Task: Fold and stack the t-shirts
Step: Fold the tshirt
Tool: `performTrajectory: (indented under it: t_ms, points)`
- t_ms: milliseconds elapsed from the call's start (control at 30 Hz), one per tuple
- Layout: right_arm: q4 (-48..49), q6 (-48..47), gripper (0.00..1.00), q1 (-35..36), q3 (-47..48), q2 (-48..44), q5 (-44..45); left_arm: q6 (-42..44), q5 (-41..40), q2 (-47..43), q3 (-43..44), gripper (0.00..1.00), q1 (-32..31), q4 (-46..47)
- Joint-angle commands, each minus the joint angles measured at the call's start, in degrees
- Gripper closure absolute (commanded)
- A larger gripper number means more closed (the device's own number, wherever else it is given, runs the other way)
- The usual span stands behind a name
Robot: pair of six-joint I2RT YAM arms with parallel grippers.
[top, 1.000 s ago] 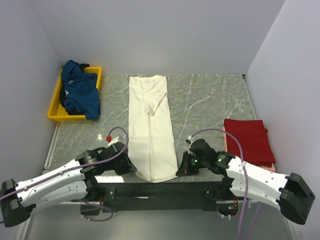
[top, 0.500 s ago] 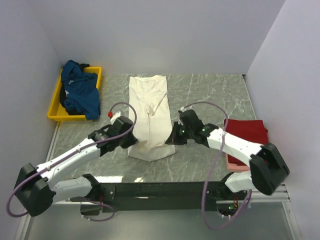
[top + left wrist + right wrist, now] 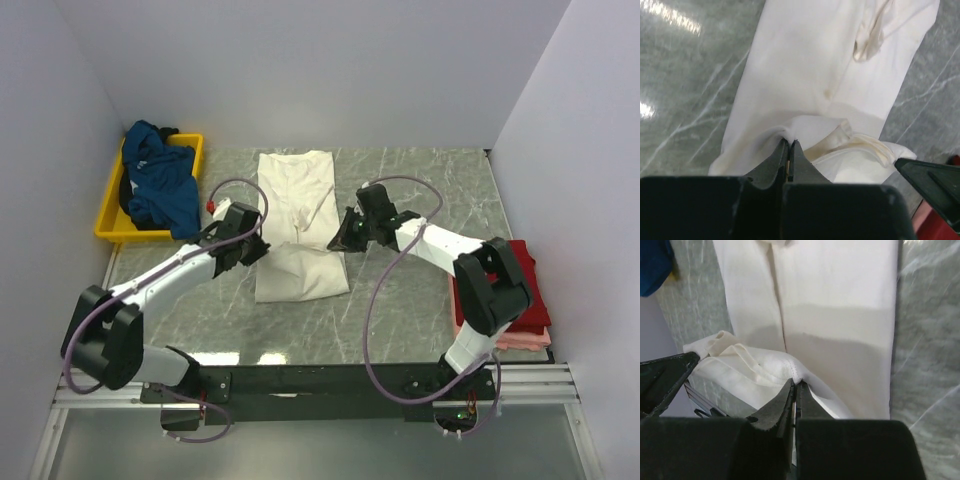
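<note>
The cream-white t-shirt (image 3: 298, 205) lies lengthwise on the table's middle, its near end lifted and folded back over itself. My left gripper (image 3: 258, 247) is shut on the shirt's left hem corner (image 3: 790, 134). My right gripper (image 3: 340, 240) is shut on the right hem corner (image 3: 799, 375). Both hold the hem a little above the shirt's middle. The dark teal-blue t-shirt (image 3: 160, 185) is bunched in the yellow tray (image 3: 196, 160). The red t-shirt (image 3: 530, 285) lies folded on the pale pink t-shirt (image 3: 520, 340) at the right edge.
The yellow tray sits at the far left corner against the left wall. White walls close the table at the back and both sides. Purple cables loop off both arms. The marbled grey table (image 3: 420, 190) is bare between the cream shirt and the red stack.
Both grippers have carried the shirt's near hem away from the front edge toward the back, folding the lower part of the shirt over its middle.
</note>
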Motion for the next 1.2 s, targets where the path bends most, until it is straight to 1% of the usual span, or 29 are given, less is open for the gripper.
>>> performTrajectory:
  t_ms: [0, 167, 333, 567, 800, 1067, 1167]
  points:
    - [1.77, -1.18, 1.0, -2.09, 4.28, 3.17, -1.18, 0.67, 1.15, 3.48, 4.72, 1.0, 1.55, 4.97]
    - [2.21, -1.09, 1.0, -4.55, 7.18, 6.16, -3.03, 0.94, 0.98, 9.46, 9.39, 1.0, 3.04, 4.71]
    - [3.0, -0.74, 1.0, -6.66, 9.47, 8.97, -4.87, 0.33, 1.6, 13.33, 12.11, 1.0, 4.97, 4.89]
    - [2.21, -1.18, 1.0, -7.72, 12.81, 12.75, -6.1, 1.38, 2.47, 17.9, 16.07, 1.0, 7.08, 4.1]
    - [1.95, -1.36, 1.0, -9.74, 14.57, 15.74, -6.98, 2.17, 3.79, 20.1, 15.89, 1.0, 9.54, 5.68]
    - [2.39, -1.53, 1.0, -11.41, 15.71, 18.11, -8.39, 4.02, 6.69, 22.74, 15.81, 1.0, 10.95, 8.84]
    - [1.42, -2.23, 1.0, -11.41, 17.12, 19.08, -8.57, 4.28, 6.87, 23.0, 15.98, 0.98, 11.22, 9.37]
